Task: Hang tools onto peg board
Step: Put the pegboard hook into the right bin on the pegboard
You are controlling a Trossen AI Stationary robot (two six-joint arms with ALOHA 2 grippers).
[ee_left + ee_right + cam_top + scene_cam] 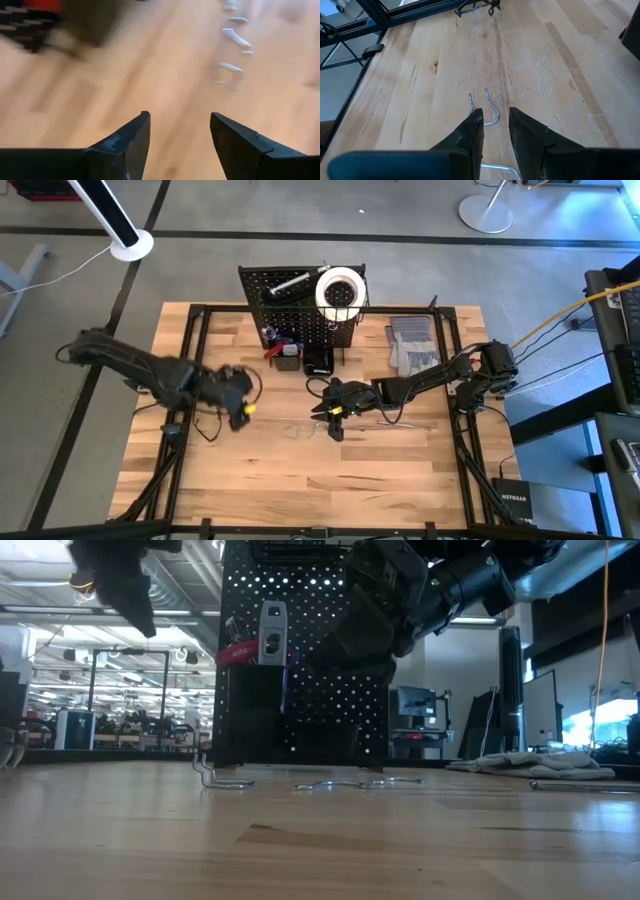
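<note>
The black peg board [300, 310] stands upright at the table's far middle. A white tape roll [340, 290] and a silver tool [290, 283] are on it, and red-handled tools [283, 345] sit in a bin at its foot. My left gripper [240, 395] [180, 117] hovers open over bare wood, to the left of and nearer than the board, with nothing between its fingers. My right gripper [335, 418] [495, 111] hangs in front of the board with a narrow gap between its fingers. Just past its fingertips a bent wire hook [490, 112] lies on the table.
Loose wire hooks [225, 780] [345, 783] lie on the wood in front of the board. Grey gloves [412, 345] lie at the far right. A small black bin [318, 360] stands at the board's foot. The near half of the table [300, 490] is bare wood.
</note>
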